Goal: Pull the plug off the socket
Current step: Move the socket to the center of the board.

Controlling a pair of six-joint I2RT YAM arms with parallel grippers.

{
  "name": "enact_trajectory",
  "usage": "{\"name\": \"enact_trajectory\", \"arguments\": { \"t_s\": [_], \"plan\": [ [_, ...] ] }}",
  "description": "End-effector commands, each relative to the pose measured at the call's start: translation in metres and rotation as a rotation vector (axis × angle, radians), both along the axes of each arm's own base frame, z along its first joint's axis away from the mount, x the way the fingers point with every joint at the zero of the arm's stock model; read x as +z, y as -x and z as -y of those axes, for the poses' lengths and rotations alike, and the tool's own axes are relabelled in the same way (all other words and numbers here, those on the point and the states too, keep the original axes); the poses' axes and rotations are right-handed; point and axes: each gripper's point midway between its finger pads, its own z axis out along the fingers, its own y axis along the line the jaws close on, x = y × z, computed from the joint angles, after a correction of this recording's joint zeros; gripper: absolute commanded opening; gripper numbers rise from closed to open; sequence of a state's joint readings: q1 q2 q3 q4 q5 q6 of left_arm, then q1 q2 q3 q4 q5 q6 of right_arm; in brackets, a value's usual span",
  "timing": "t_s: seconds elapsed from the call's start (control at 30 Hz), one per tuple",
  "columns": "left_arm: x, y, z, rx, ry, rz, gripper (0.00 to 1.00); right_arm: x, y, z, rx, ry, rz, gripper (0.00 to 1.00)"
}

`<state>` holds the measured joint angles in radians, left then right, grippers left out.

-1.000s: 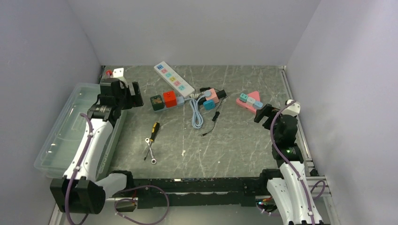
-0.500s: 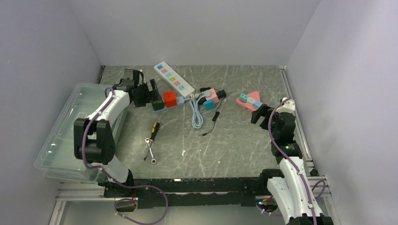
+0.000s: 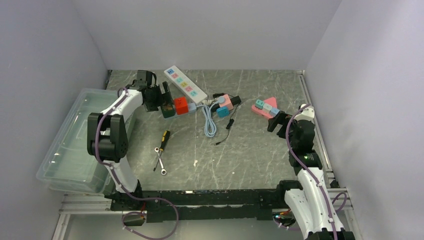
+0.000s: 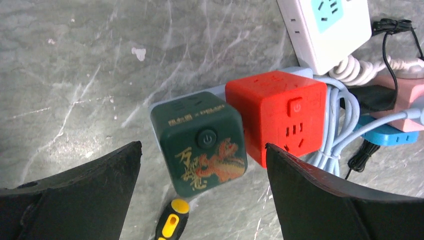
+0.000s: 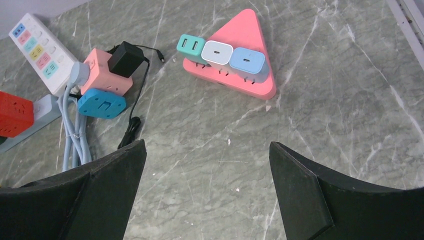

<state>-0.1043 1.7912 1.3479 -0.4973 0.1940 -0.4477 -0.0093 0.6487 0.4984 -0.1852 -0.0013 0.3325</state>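
Note:
A dark green cube plug (image 4: 205,150) and a red cube plug (image 4: 280,110) sit side by side on a light blue socket strip (image 4: 159,104). My left gripper (image 4: 202,146) hovers open just above the green cube (image 3: 167,110), one finger on each side, touching nothing. At the right lies a pink triangular socket (image 5: 245,30) carrying a teal plug (image 5: 190,46), a white one (image 5: 217,51) and a blue one (image 5: 248,61). My right gripper (image 5: 207,144) is open over bare table near that triangle (image 3: 271,101), empty.
A white power strip (image 3: 185,84) lies at the back. A pink cube socket (image 5: 100,67) holds a black adapter (image 5: 125,57) and a blue plug (image 5: 102,104), beside a coiled pale cable (image 3: 210,122). A screwdriver (image 3: 163,138) and wrench (image 3: 160,162) lie nearer; a clear bin (image 3: 70,145) stands left.
My left arm has swung from above the clear bin out to the right, ending over the green cube. My right gripper shifted slightly. Both stayed open.

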Motion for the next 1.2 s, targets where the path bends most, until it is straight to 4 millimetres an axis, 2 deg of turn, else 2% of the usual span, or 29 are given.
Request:
{"name": "enact_trajectory", "arguments": {
  "t_s": [0.0, 0.17, 0.37, 0.63, 0.83, 0.97, 1.07, 1.17],
  "plan": [
    [0.001, -0.013, 0.002, -0.006, -0.004, 0.006, 0.97, 0.021, -0.007, -0.001, 0.006, 0.003, 0.068, 0.97],
    [-0.01, -0.014, -0.002, -0.009, -0.037, -0.018, 0.9, 0.02, -0.008, -0.001, 0.005, 0.001, 0.064, 0.97],
    [-0.016, -0.013, -0.005, -0.022, -0.061, -0.035, 0.76, 0.019, -0.008, 0.002, -0.012, 0.005, 0.061, 0.97],
    [-0.012, -0.004, -0.005, -0.042, -0.063, -0.033, 0.72, 0.018, -0.008, 0.005, -0.029, 0.009, 0.057, 0.97],
    [-0.026, -0.004, -0.004, -0.063, -0.075, -0.078, 0.71, 0.016, -0.01, 0.004, -0.025, 0.004, 0.051, 0.97],
    [-0.034, -0.003, -0.001, -0.094, -0.087, -0.099, 0.53, 0.017, -0.01, 0.003, -0.024, 0.002, 0.055, 0.97],
    [-0.039, 0.005, 0.005, -0.139, -0.093, -0.124, 0.47, 0.017, -0.01, 0.003, -0.021, 0.0, 0.057, 0.97],
    [-0.046, 0.019, 0.015, -0.183, -0.112, -0.159, 0.46, 0.016, -0.01, 0.002, -0.015, 0.0, 0.054, 0.97]
  ]
}}
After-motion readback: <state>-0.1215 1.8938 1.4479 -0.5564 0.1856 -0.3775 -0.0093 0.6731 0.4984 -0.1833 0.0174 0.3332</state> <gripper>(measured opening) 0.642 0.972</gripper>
